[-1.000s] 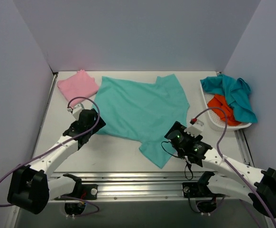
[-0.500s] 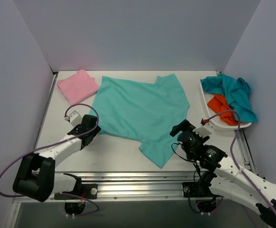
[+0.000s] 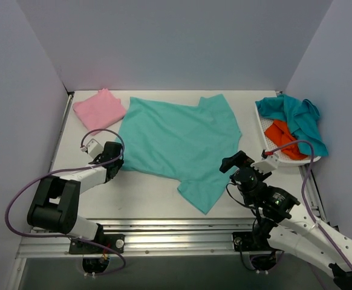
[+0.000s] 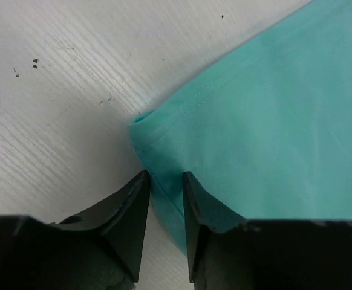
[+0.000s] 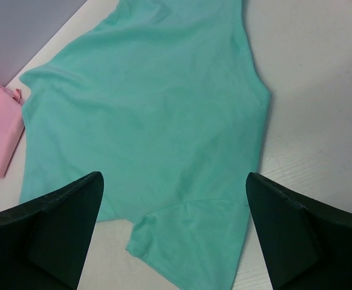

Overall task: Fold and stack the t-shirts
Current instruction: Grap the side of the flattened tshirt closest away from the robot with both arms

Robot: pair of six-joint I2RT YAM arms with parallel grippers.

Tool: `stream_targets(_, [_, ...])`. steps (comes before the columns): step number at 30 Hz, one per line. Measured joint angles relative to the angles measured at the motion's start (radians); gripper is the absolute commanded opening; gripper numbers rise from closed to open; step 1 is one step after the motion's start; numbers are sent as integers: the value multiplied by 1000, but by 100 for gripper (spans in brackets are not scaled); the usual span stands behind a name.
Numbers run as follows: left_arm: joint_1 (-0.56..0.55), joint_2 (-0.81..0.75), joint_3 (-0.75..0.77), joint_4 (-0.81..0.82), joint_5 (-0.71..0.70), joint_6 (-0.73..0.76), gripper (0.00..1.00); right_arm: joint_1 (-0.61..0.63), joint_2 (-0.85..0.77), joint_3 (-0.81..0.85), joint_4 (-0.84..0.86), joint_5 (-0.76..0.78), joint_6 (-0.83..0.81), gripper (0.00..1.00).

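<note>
The sea-green t-shirt point(image 3: 176, 142) is spread flat ahead of both grippers. The folded pink t-shirt point(image 3: 99, 109) is laid beyond the left gripper point(image 4: 166, 175), whose 2 fingers point(image 4: 121, 217) are drawn nearly together around the green shirt's corner; a pinch cannot be confirmed. The right gripper point(image 5: 173, 181) is held spread wide.

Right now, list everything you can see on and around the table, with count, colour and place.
green t-shirt: one, sea-green, spread flat mid-table
pink t-shirt: one, pink, folded, far left corner
teal t-shirt: one, dark teal, heaped in basket
orange t-shirt: one, orange, in basket too
basket: one, white, right edge
table: one, white
left hand: one, black, astride green t-shirt's near-left corner
right hand: one, black, open, near right
</note>
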State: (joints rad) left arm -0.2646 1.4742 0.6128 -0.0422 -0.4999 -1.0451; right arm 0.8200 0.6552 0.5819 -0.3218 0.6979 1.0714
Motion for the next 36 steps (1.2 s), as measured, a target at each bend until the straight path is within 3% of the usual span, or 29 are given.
stream_targets(4, [0, 24, 11, 9, 4, -5, 4, 0, 0, -5, 12, -39, -3, 100])
stream_targets(5, [1, 26, 11, 12, 6, -6, 3, 0, 2, -16, 28, -55, -4, 100])
stream_targets(16, [4, 0, 11, 20, 14, 9, 2, 4, 235, -258, 230, -370, -2, 100])
stream_targets(27, [4, -15, 11, 26, 15, 10, 2, 58, 124, -309, 235, -428, 90, 100])
stream_targets(36, [4, -15, 11, 37, 15, 11, 2, 146, 132, -343, 244, -417, 198, 100])
